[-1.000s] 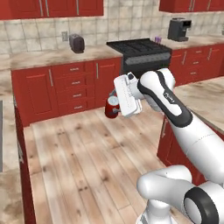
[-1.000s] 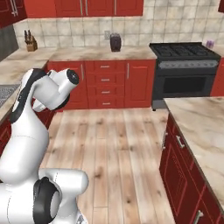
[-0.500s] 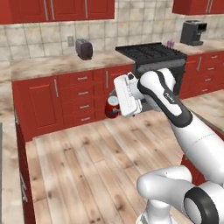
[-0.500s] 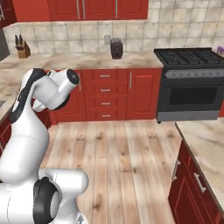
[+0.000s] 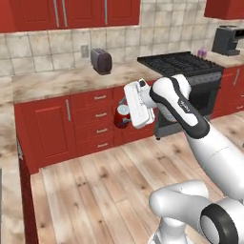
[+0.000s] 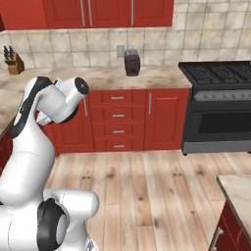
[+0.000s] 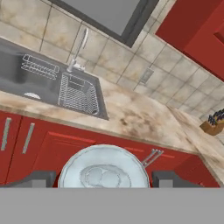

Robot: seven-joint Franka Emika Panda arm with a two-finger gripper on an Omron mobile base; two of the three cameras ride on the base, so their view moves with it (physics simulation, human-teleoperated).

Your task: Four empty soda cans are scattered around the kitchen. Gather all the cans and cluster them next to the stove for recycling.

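A red soda can (image 5: 121, 118) with a silvery top hangs in the air in front of the red drawers, and my gripper (image 5: 125, 114) is shut on it. In the hand view the can's silvery top (image 7: 104, 168) sits between the two dark fingertips (image 7: 39, 179). The stove (image 5: 181, 64), black with iron grates, stands to the right behind the arm, and it is at the right edge of the right base view (image 6: 215, 73). A small purple can (image 5: 202, 51) seems to stand on the counter just right of the stove.
A toaster (image 5: 101, 61) stands on the beige counter left of the stove. A dark coffee machine (image 5: 226, 40) is at the far right. The hand view looks at a sink (image 7: 39, 78) and a knife block (image 7: 213, 124). Wooden floor lies ahead.
The whole picture has shifted and the cabinets and stove look closer, so the base has moved. The arm keeps the same pose with the red can still in the gripper.
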